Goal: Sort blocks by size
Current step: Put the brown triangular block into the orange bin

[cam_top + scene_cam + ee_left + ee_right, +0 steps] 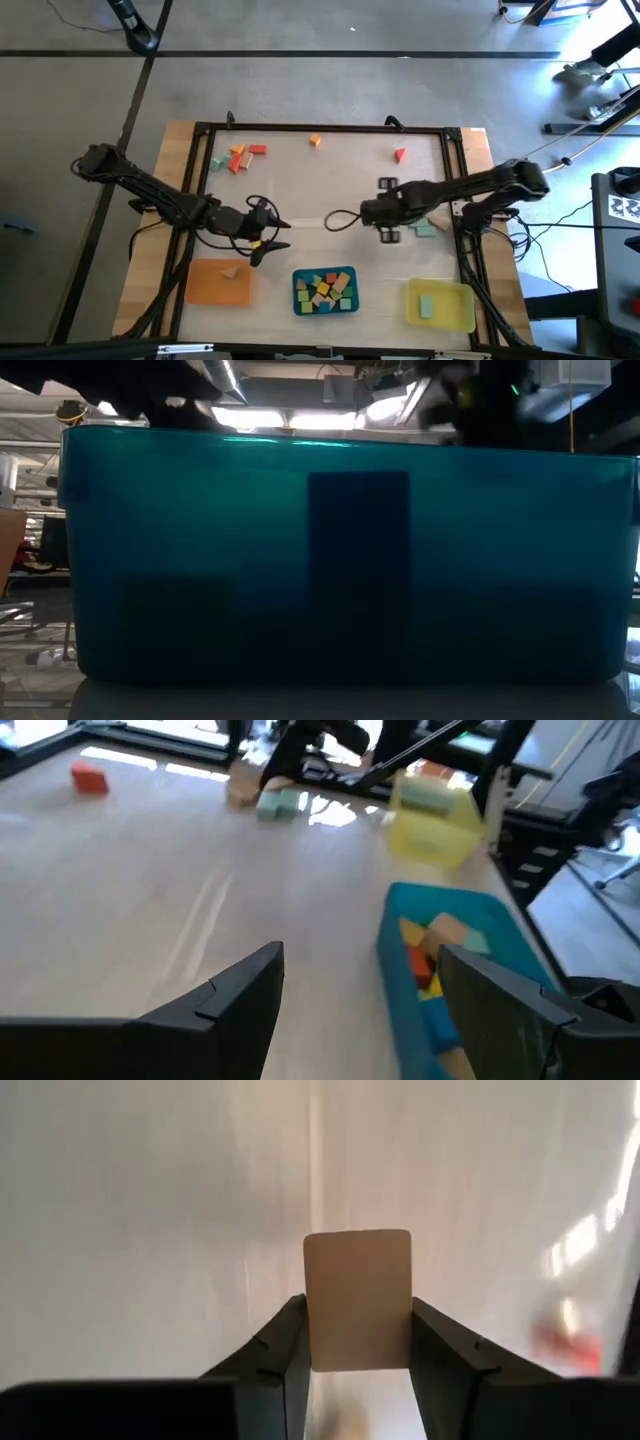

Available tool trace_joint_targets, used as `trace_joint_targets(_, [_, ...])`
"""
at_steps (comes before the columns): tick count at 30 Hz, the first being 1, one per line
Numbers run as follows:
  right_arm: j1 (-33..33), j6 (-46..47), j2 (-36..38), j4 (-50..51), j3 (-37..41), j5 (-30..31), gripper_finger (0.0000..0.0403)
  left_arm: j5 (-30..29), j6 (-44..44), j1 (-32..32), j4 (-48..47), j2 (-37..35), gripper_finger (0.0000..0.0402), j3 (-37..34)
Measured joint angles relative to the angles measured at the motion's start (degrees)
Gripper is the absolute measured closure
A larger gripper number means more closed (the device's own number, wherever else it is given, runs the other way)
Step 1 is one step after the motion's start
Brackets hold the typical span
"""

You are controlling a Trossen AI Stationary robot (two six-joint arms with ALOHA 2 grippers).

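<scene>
My right gripper [388,210] hangs over the table's middle right, pointing down, shut on a tan block [357,1295] that the gripper hides in the high view. My left gripper [283,234] is open and empty, raised over the table's middle left, just beyond the teal tray [325,305] of several mixed blocks. Loose blocks lie on the table: an orange, red and mint group [238,157] at the far left, an orange one [315,141], a red one [400,154], and mint and tan ones [425,228] beside the right gripper. My right gripper pinches the tan block by two opposite flat sides [318,1340] between its two fingers. The fingers come from above, pointing down. The block's top face shows level between them. It hangs clear of the table.
An orange tray [205,290] with one tan block stands at the near left, and a yellow tray [455,312] with a mint block at the near right. The teal tray's wall [320,560] fills the low view. A black frame [320,128] edges the table.
</scene>
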State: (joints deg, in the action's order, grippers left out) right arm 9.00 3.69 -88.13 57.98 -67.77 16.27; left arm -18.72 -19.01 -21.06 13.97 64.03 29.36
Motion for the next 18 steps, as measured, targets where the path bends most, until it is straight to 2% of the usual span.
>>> trace_joint_targets(5, [2.2, -5.1, 5.0, -29.4, 3.4, -0.6, 0.0273, -1.3, 2.1, -1.8, 3.0, -0.2, 0.0151, 0.0])
trace_joint_targets(10, [2.7, -8.5, 3.0, -53.5, 6.7, -4.6, 0.0273, -4.2, 4.0, -3.9, 6.2, -0.4, 0.0151, 0.0])
trace_joint_targets(14, [2.6, -8.7, -1.3, -64.3, 7.2, -7.0, 0.0273, -8.0, 1.3, -5.0, 3.6, -1.8, 0.0151, 1.7])
trace_joint_targets(18, [2.7, -10.4, -5.5, -75.0, 7.2, -10.9, 0.0273, -8.6, 1.0, -5.2, 2.8, -2.4, 0.0151, 2.3])
